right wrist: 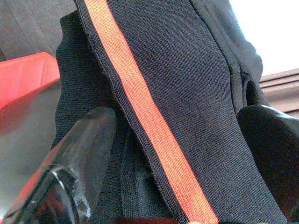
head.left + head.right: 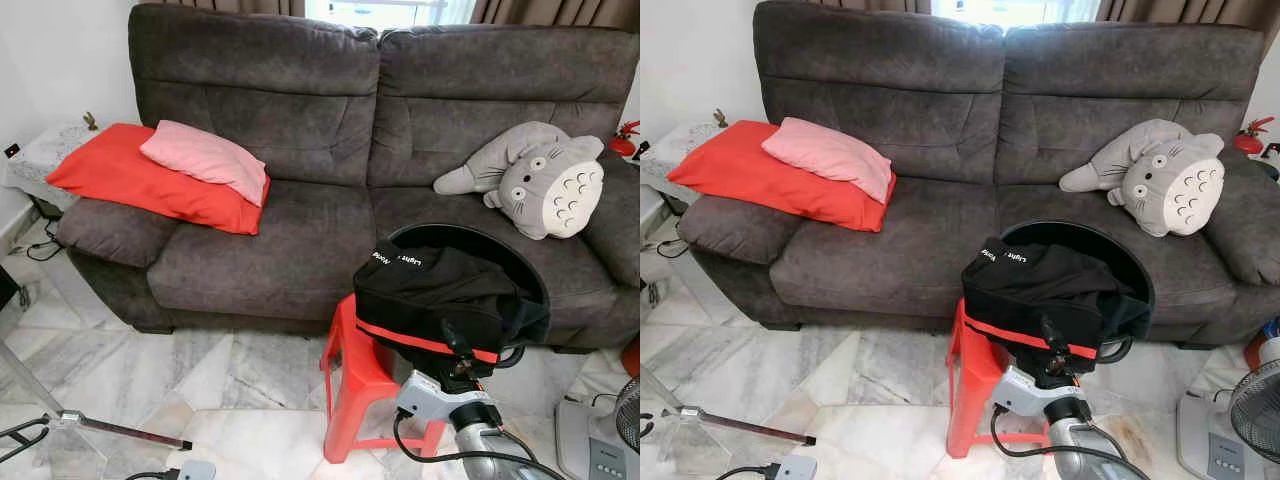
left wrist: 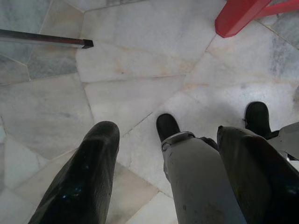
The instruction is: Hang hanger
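Up close, the right wrist view shows what the head views cannot: the knit weave of a black garment [image 1: 187,93] with an orange-red stripe [image 1: 140,112] running along its hem, and the right gripper [image 1: 173,154] with one black finger [image 1: 79,149] on each side of that hem, jaws spread and not yet pinched on the cloth. From the head views the same garment [image 2: 440,290] is a dark bundle heaped in a round black basket [image 2: 520,265] that sits on a red plastic stool [image 2: 365,385], white lettering on its upper fold; the right arm reaches up to the bundle's front edge from below. No hanger can be made out in the bundle, so I cannot tell where it is.

The left wrist view looks straight down at the marble floor [image 3: 135,79]: the left gripper [image 3: 173,182] hangs idle with its jaws parted, the robot's two black feet below it, a red stool leg [image 3: 238,16] and a thin dark bar [image 3: 46,39] beyond.

Left of the stool the floor lies open up to the grey sofa [image 2: 300,200]. Behind the stool the sofa seat is close; on the sofa are a red cushion [image 2: 130,180], a pink pillow [image 2: 205,160] and a grey plush toy [image 2: 540,180]. Right of the stool, a fan [image 2: 1240,420] stands near.
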Controlling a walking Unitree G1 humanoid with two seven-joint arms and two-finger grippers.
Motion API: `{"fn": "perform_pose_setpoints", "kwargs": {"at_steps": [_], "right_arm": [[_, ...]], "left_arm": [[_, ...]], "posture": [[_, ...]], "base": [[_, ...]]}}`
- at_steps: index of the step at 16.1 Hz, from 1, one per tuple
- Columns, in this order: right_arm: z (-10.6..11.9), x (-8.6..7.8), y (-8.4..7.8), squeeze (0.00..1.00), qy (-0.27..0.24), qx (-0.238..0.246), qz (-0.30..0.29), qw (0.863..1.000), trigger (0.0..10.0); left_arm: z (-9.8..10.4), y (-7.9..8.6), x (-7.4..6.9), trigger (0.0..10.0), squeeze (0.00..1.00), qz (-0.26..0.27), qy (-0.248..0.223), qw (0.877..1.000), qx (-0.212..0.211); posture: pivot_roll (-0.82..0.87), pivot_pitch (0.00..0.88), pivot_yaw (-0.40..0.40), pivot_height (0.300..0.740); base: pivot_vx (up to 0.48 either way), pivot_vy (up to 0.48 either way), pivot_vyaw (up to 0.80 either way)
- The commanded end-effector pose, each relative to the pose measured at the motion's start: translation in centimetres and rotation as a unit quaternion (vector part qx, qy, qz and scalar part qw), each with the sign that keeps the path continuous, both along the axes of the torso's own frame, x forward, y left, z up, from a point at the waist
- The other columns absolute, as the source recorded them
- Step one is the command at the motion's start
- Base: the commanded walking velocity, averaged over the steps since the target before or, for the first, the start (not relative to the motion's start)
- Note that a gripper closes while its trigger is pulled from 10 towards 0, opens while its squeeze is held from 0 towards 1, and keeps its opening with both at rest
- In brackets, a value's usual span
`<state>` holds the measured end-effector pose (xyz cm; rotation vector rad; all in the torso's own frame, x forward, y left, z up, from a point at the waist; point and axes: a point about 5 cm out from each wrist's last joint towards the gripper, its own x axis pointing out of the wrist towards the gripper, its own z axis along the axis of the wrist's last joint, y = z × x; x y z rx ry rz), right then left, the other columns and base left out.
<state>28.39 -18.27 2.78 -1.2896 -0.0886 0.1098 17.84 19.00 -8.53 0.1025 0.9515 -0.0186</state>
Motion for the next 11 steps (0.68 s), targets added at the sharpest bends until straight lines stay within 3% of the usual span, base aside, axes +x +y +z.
{"fn": "perform_pose_setpoints", "kwargs": {"at_steps": [1, 3, 4, 11], "right_arm": [[0.1, 0.1, 0.0, 0.0, -0.002, -0.002, 0.005, 1.0, 10.0], [0.0, 0.1, 0.0, 0.0, -0.005, -0.003, 0.005, 1.0, 10.0], [0.5, 0.1, 0.4, 0.0, -0.021, 0.002, 0.015, 1.0, 10.0], [1.8, 0.3, 0.0, 0.0, -0.062, 0.003, 0.021, 0.998, 10.0]], "left_arm": [[-0.2, 0.2, -0.5, 10.0, 0.0, 0.006, 0.009, 1.0, 0.004], [-0.2, 0.2, -0.5, 10.0, 0.0, 0.006, 0.009, 1.0, 0.004], [-0.6, 1.4, -2.1, 10.0, 0.0, 0.011, 0.016, 1.0, 0.007], [-0.7, 1.6, -2.4, 10.0, 0.0, 0.012, 0.015, 1.0, 0.006]], "posture": [[-0.08, 0.056, -0.001, 0.74], [-0.08, 0.056, -0.001, 0.74], [-0.08, 0.053, 0.0, 0.74], [-0.08, 0.048, -0.004, 0.74]], "base": [[0.0, 0.0, 0.0], [0.0, 0.0, 0.0], [0.0, 0.0, 0.0], [0.0, 0.0, 0.0]]}}
